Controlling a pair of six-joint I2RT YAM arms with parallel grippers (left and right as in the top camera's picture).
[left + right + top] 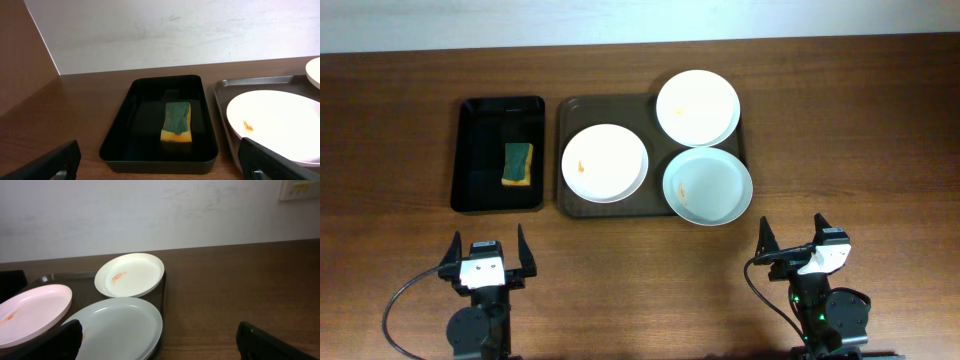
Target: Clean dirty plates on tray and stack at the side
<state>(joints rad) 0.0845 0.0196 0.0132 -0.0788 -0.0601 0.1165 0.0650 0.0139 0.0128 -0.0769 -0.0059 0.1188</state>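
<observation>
Three plates lie on the dark brown tray (568, 108): a white plate (605, 162) at its left with an orange smear, a white plate (697, 106) at the back right, and a pale blue-grey plate (708, 186) at the front right, overhanging the rim. My left gripper (487, 253) stands open near the table's front, well short of the black tray. My right gripper (800, 237) is open too, in front and to the right of the blue-grey plate (112, 327). In the left wrist view the smeared white plate (275, 122) lies ahead to the right. Nothing is between either pair of fingers.
A smaller black tray (472, 160) left of the brown one holds a yellow sponge with a green top (518, 163), also seen as the sponge (177, 122) in the left wrist view. Bare wooden table surrounds both trays. A white wall runs behind the table's far edge.
</observation>
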